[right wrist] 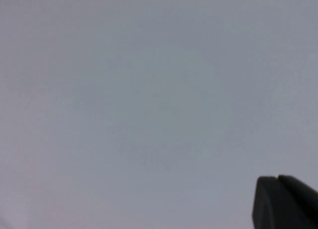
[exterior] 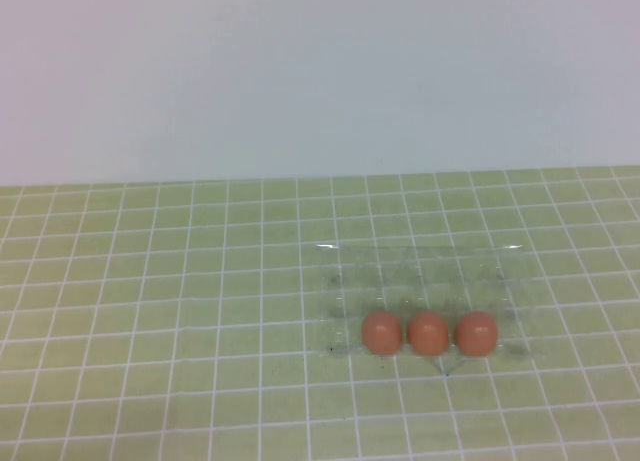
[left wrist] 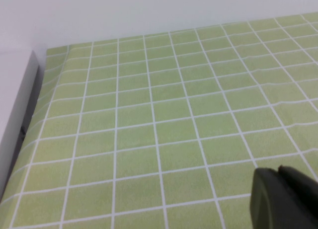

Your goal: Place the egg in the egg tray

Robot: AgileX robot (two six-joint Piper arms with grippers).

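Observation:
In the high view a clear plastic egg tray point(exterior: 420, 256) lies on the green checked mat, right of centre, marked only by glinting edges. Three reddish-brown eggs sit side by side in its near row: a left egg point(exterior: 382, 333), a middle egg point(exterior: 428, 333) and a right egg point(exterior: 476, 333). Neither arm shows in the high view. My left gripper point(left wrist: 278, 172) is shut and empty above bare mat. My right gripper point(right wrist: 277, 178) is shut and empty, facing a plain grey-white wall.
The green mat with white grid lines point(exterior: 160, 311) covers the table up to a white back wall point(exterior: 320, 71). In the left wrist view the mat's edge meets a white and grey ledge point(left wrist: 20, 114).

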